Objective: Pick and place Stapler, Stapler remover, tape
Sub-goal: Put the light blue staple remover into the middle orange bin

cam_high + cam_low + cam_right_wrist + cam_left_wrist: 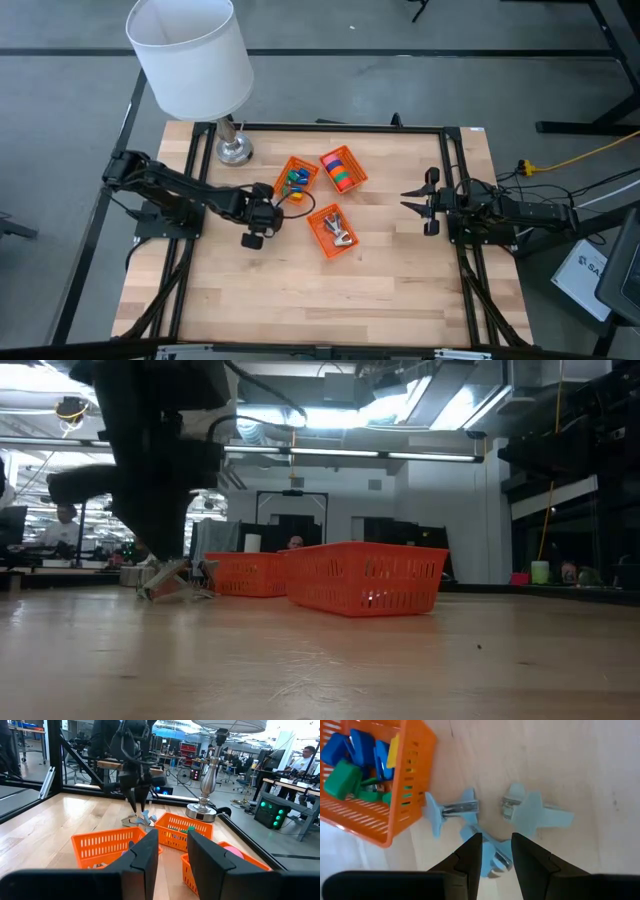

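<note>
Left wrist view shows the left gripper (496,839) low over the table, straddling a pale-blue remover (492,856); I cannot tell whether it is clamped on it or merely around it. Two more removers (451,810) (536,812) lie just beside a basket (415,767) of blocky blue, green and yellow pieces. These look light, hard plastic with slick metal claws, so I'd pinch across the narrow waist, not the flared wings. Tape (342,170) sits in its own basket. The right gripper (404,200) waits well apart at the table's edge, parted and empty.
</note>
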`<state>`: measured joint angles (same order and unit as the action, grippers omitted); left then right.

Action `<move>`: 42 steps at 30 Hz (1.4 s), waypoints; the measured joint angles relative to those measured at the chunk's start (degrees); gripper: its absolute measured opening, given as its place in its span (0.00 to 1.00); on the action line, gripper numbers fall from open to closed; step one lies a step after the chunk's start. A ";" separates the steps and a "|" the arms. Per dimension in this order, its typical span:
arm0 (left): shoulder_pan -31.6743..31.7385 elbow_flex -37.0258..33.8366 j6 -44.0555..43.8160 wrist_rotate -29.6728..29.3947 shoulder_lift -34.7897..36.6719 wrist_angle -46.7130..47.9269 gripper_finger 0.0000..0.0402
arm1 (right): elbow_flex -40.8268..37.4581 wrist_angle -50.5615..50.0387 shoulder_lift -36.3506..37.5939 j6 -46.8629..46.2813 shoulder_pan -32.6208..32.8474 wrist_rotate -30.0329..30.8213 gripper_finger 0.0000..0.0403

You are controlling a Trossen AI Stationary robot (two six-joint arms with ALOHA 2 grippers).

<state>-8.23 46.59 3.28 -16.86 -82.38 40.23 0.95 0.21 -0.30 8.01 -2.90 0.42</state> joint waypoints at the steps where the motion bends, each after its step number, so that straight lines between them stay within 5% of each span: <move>1: 0.00 0.06 0.39 -0.18 -0.71 -0.18 0.25 | 0.00 0.00 0.00 0.00 0.00 -0.01 0.27; 42: -0.62 2.15 -3.41 -4.06 -4.88 7.73 0.25 | 0.00 0.00 0.00 0.00 0.00 -0.01 0.27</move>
<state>-8.85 48.74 -0.13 -20.92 -87.26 47.96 0.95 0.21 -0.30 8.01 -2.90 0.40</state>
